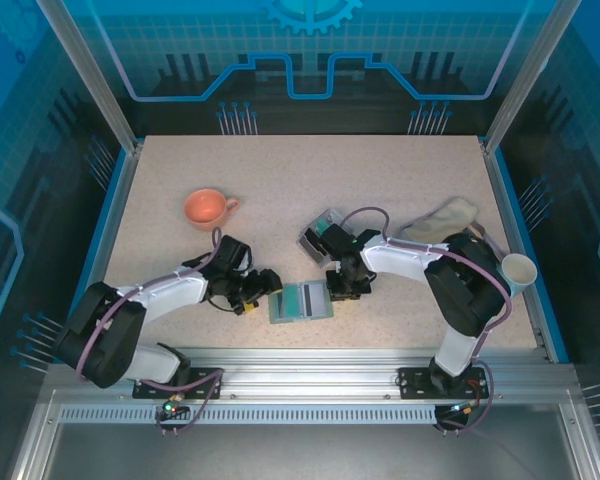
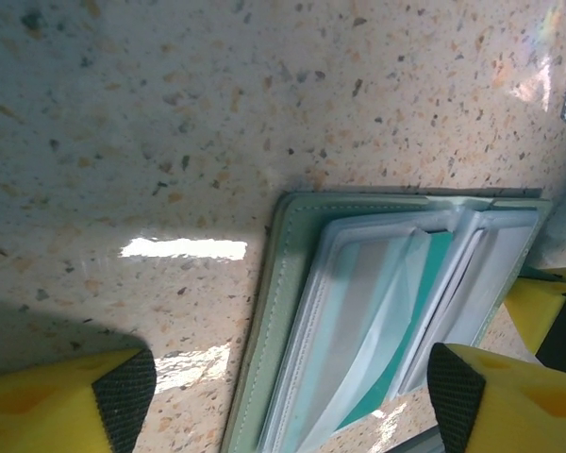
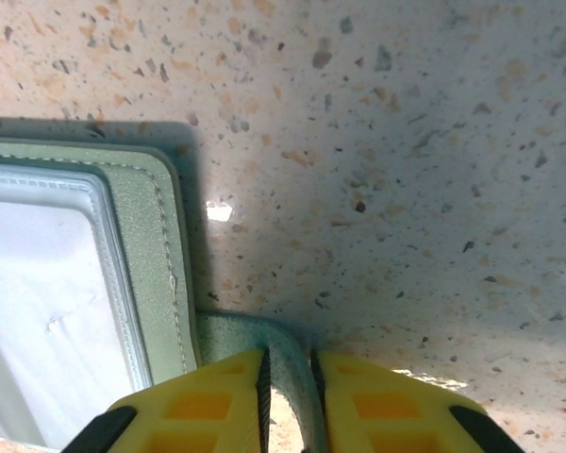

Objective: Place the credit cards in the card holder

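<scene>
Yellow fingers [image 3: 203,406] of right gripper [image 3: 288,368] up close, pressed almost together and pinching closure tab [image 3: 250,330] of card holder [image 3: 151,245]. Opened flat on speckled table [image 3: 406,189], near front edge, between the two arms in top view.

Left gripper [image 2: 292,401] spread wide, pads [image 2: 123,387] low on either side of the holder's open half, gripping nothing. Teal card [image 2: 432,274] already tucked under the translucent sleeves [image 2: 358,311], seemingly at a slight slant. Clear box [image 1: 323,236] just behind the right wrist, contents too small to tell.

Probably light and soft: stitched cover floppy at the fold, likely to skate across the smooth tabletop unless pinned. Sleeves thin and slick, apt to buckle or catch a card corner. Best held by tab or stitched border, never by the sleeves. Card by contrast stiff, thin and slippery; best pinched across its edges and fed straight along the slot, with the tab kept anchored against the push.
</scene>
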